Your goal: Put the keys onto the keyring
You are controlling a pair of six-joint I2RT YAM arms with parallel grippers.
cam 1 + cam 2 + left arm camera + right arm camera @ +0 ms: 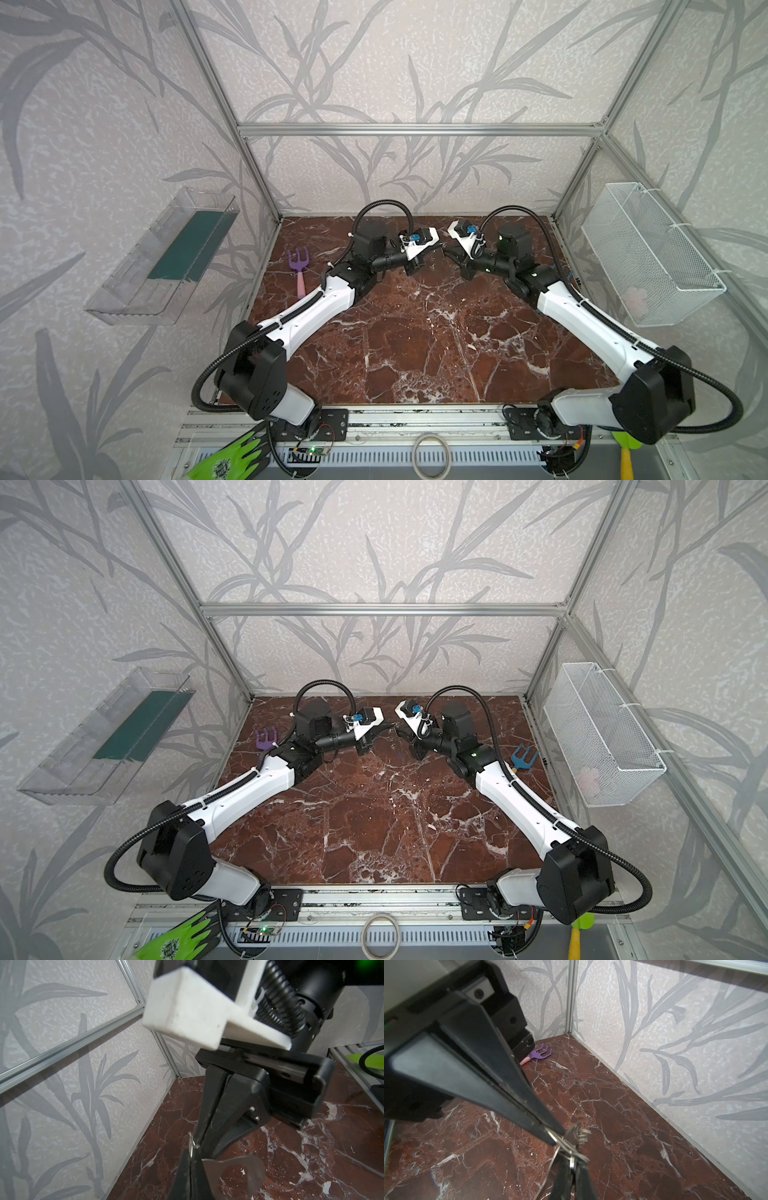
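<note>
The left pincer (190, 1160) was clenched on the keyring (209, 1175) at its looped edge, holding it aloft over the rear middle of the counter (415, 332). The grey plate hung just beside that pincer's fingers. Its long axis sloped down toward the counter, and in the right wrist view it was turned nearly edge-on. The right pincer (572, 1165) stood tip to tip against the left one. It was clamped shut on what looked like one small split loop (580, 1157) at the plate's edge, though blur made that hard to confirm. Only one key could be made out. Both arms were equally near, so the next move seemed to turn on that loop lying between the two tips.
</note>
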